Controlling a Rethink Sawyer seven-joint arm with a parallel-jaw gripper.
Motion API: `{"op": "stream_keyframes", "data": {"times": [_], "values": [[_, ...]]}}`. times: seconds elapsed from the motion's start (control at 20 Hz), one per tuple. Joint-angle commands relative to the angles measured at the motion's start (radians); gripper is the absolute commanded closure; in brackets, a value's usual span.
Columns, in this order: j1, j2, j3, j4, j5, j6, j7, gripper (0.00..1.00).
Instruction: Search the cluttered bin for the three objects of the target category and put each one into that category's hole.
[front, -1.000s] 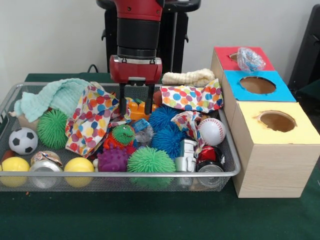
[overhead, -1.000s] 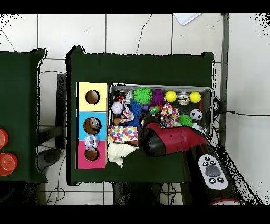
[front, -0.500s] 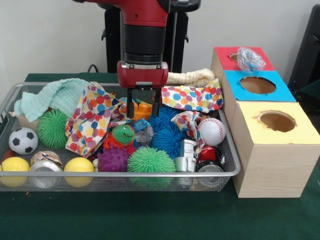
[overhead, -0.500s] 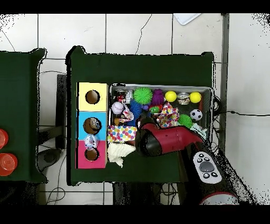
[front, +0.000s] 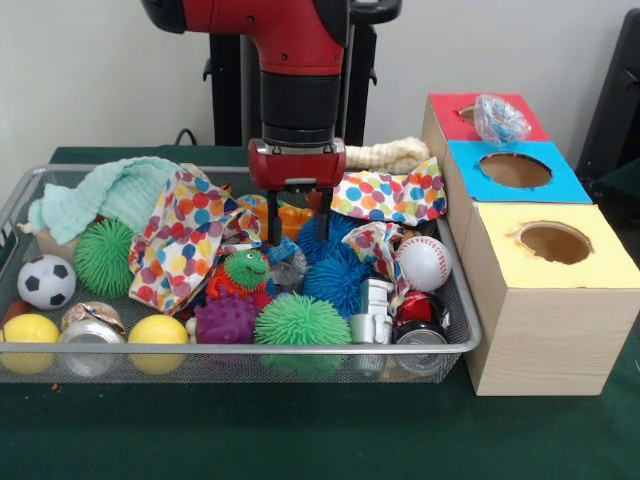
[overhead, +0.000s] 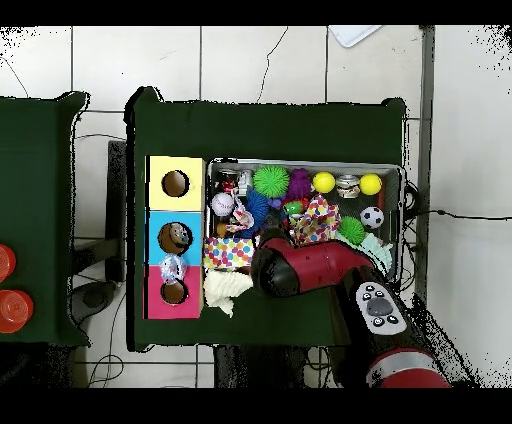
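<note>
Front view shows the gripper (front: 298, 228) at the bin's (front: 466, 325) 12 o'clock side, fingers slightly apart and empty, hanging in front of the orange toy (front: 293, 218), over the blue balls (front: 337, 283).

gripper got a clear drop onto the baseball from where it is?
No. The baseball lies on top of the clutter near the bin's box-side end, nothing over it, only a spotted cloth against its side. The gripper hangs open over the blue spiky balls beside it.
</note>
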Motion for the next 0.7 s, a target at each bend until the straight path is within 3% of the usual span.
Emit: {"op": "stream_keyframes", "data": {"times": [0.05,0.7], "values": [[0.052,0.043,-0.039,-0.104,-0.057,-0.055,0.071,0.0],[0.098,0.084,-0.121,-0.186,-0.127,-0.095,0.033,0.0]]}}
